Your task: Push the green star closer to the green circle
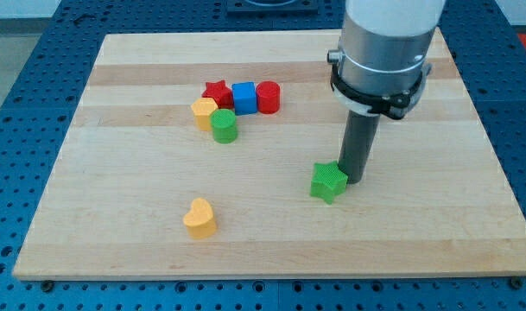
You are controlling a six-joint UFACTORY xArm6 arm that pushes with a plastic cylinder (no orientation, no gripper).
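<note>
The green star [328,181] lies on the wooden board [435,225], right of the middle. My tip [357,180] stands right against the star's right side, touching or nearly touching it. The green circle [224,126] sits up and to the view's left, at the lower edge of a cluster of blocks, well apart from the star.
The cluster holds a red star [216,92], a blue cube [244,98], a red cylinder [268,97] and a yellow hexagon-like block [204,111], which touches the green circle. A yellow heart [199,218] lies alone near the view's bottom left. The arm's grey body [383,52] hangs over the upper right.
</note>
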